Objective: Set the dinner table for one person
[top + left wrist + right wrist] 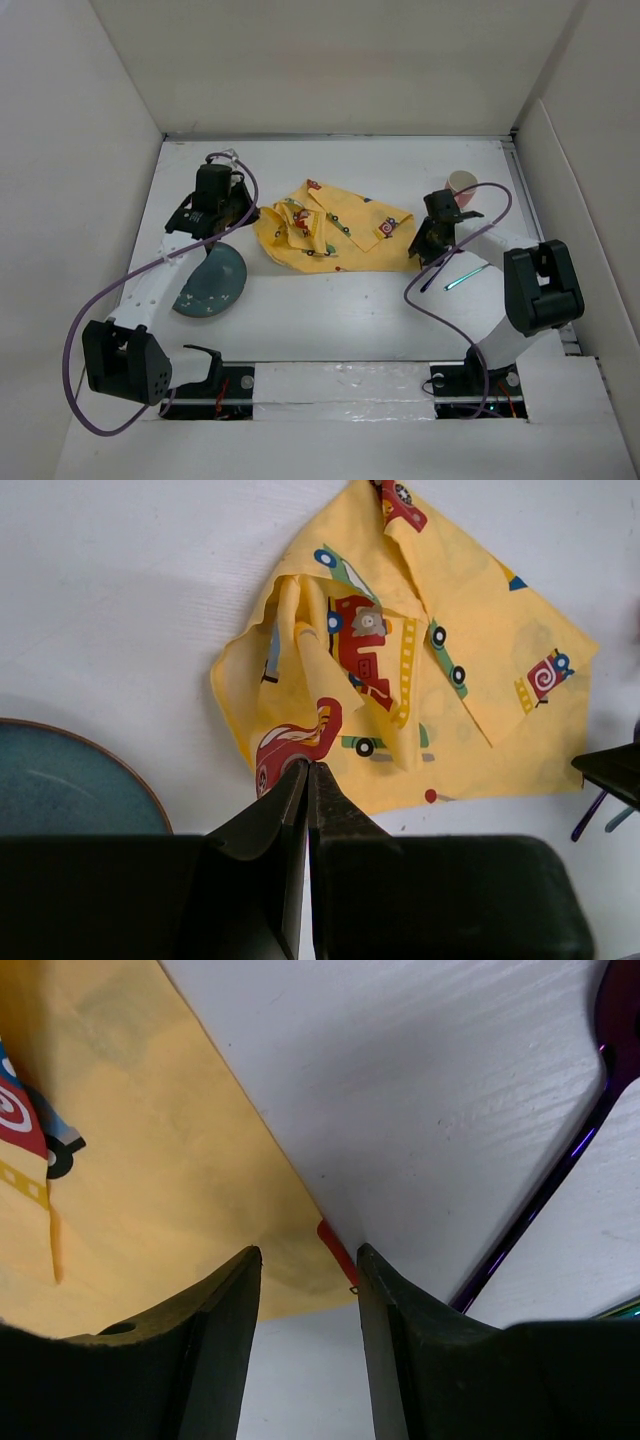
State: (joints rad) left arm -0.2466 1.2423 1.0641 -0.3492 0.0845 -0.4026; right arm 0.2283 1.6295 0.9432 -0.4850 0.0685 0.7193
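Right jaws spread astride the placemat (150, 1160) corner, clear only wrist-close; left jaws pressed together.

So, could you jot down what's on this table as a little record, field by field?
table: white, walled
placemat: yellow, car print, crumpled, centre
plate: blue-green, left of placemat
cup: far right
cutlery: right of placemat
left end effector: shut, tips at placemat's edge
right end effector: open, straddling placemat's corner
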